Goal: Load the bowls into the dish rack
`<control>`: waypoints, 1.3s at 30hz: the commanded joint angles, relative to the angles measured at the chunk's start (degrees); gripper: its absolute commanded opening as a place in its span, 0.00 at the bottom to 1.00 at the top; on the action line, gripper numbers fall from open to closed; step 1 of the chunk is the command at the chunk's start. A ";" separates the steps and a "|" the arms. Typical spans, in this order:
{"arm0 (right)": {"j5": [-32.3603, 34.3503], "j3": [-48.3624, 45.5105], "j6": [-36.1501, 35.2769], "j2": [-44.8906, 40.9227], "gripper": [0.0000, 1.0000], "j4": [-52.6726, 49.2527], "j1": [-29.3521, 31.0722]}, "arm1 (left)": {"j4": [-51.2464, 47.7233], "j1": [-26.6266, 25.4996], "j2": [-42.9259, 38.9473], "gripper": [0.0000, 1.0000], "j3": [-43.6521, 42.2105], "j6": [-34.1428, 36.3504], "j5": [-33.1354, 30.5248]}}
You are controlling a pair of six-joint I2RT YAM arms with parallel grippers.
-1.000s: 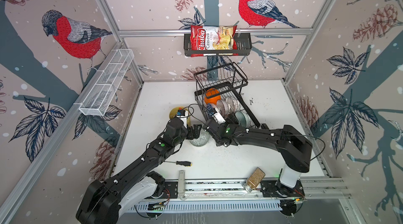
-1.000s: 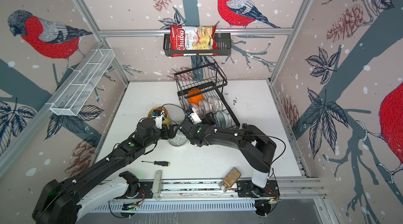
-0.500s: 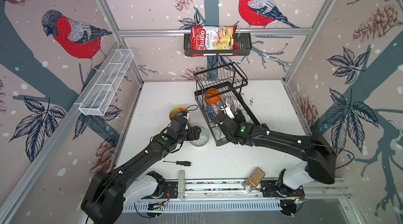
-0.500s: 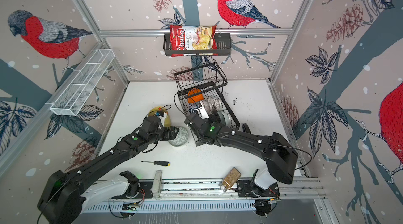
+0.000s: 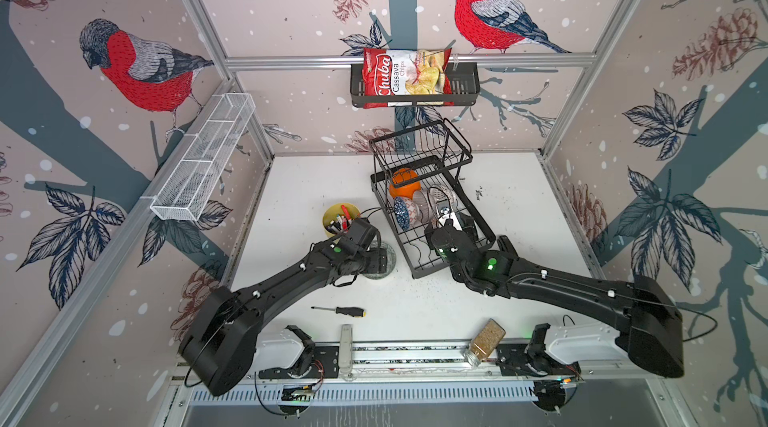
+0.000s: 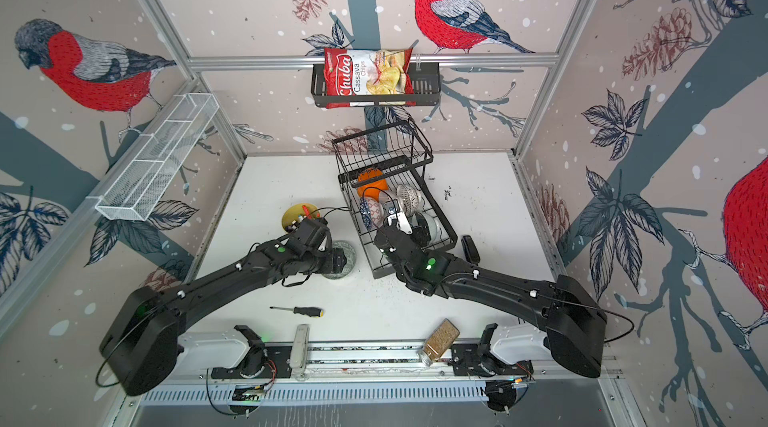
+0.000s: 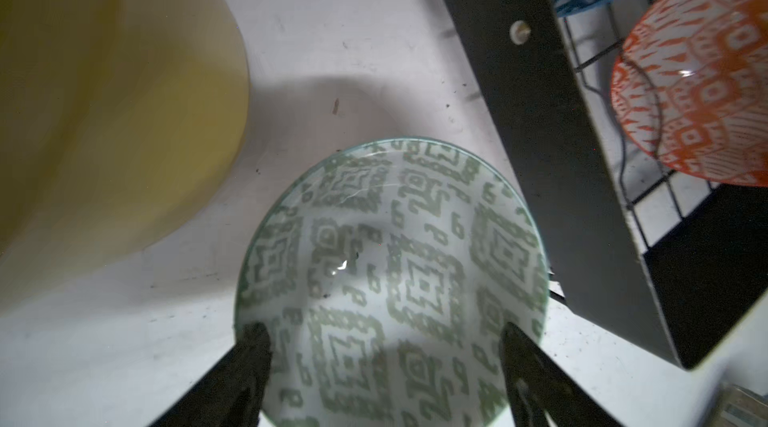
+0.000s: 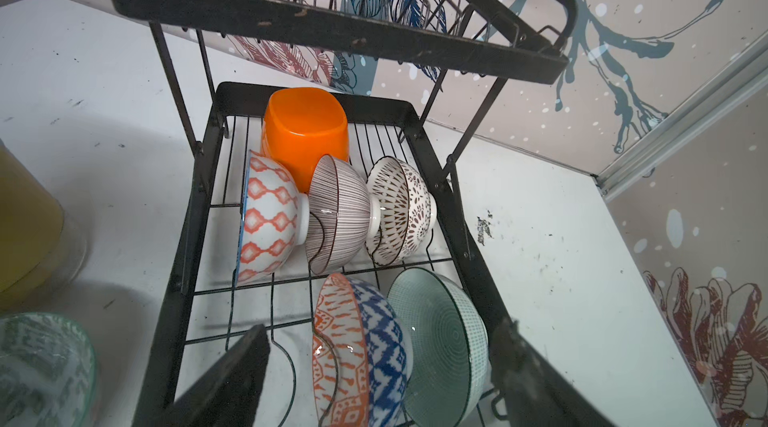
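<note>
**Left gripper** (image 7: pixel 384 339): the jaws are spread wide and hold nothing. Its fingers (image 7: pixel 255 346) sit over the near part of a pale green patterned bowl (image 7: pixel 395 238). Contact with the rim cannot be confirmed from the wrist view. The bowl stands upright on the white table (image 5: pixel 299 179), outside the dish rack (image 8: pixel 189 229). It is hemmed in, with the yellow cup (image 5: pixel 340 213) of markers close on 1 side and the rack's black side rail just beside it on the other.

**Right gripper** (image 8: pixel 380 346): the jaws are likewise wide apart and empty, poised over the front of the rack's lower tray.

**Rack contents:**
- 2 bowls stand on edge side by side below the right gripper: a blue-red bowl (image 8: pixel 361 358) and a teal bowl (image 8: pixel 440 341).
- 3 more stand on edge in a row behind them: a red-lattice bowl (image 8: pixel 270 221), a striped bowl (image 8: pixel 340 213) and a black-white bowl (image 8: pixel 401 208).
- An orange bowl (image 8: pixel 305 134) rests at the back, beneath the raised upper basket (image 8: pixel 332 25), which overhangs that end.

**Surroundings:** a screwdriver (image 5: pixel 343 311) and a jar (image 5: pixel 484 339) lie near the front edge, well apart from both grippers.
</note>
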 commanded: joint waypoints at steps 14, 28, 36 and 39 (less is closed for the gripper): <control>-1.62 -1.14 -0.70 0.67 0.84 4.25 0.49 | -3.33 -0.93 1.73 0.82 3.49 -0.28 -2.99; -1.84 -0.92 -0.57 2.34 0.84 4.29 0.82 | -6.19 -0.93 -3.66 0.80 3.09 -1.25 -6.44; -1.72 -0.57 -0.44 3.04 0.84 3.87 1.16 | -6.97 -0.84 -0.39 0.75 0.71 -3.99 -9.86; -1.47 -0.29 -0.18 3.30 0.84 3.46 1.59 | -5.46 -0.84 0.41 0.72 -0.35 -4.09 -9.35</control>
